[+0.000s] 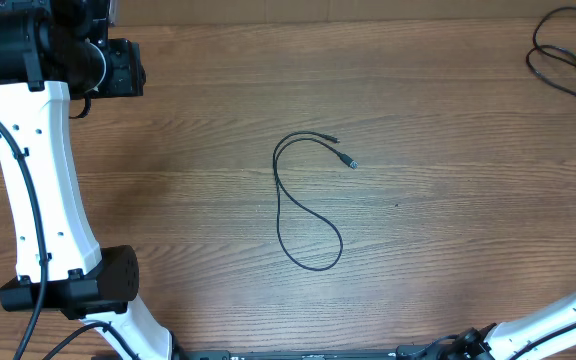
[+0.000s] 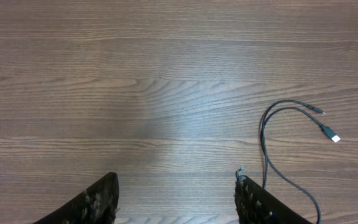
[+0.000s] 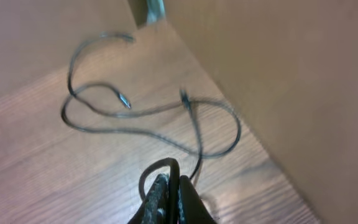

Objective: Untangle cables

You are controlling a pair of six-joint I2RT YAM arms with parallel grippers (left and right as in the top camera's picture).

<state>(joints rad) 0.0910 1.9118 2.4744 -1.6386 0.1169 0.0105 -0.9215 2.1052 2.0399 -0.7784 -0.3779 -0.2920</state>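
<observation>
One thin black cable (image 1: 306, 205) lies as a loose open loop at the table's middle, its plug ends (image 1: 349, 161) at the far side. It also shows in the left wrist view (image 2: 272, 149), right of my open, empty left gripper (image 2: 176, 190), which hovers above bare wood. The second black cable (image 1: 560, 62) lies in loose loops at the far right corner. In the right wrist view my right gripper (image 3: 170, 186) is shut on a loop of a third black cable (image 3: 148, 118), which trails over the wood toward the table corner.
The left arm (image 1: 38, 170) stands along the table's left side, and the right arm (image 1: 558, 315) enters at the bottom right. A brown wall (image 3: 291, 74) borders the table's right edge in the right wrist view.
</observation>
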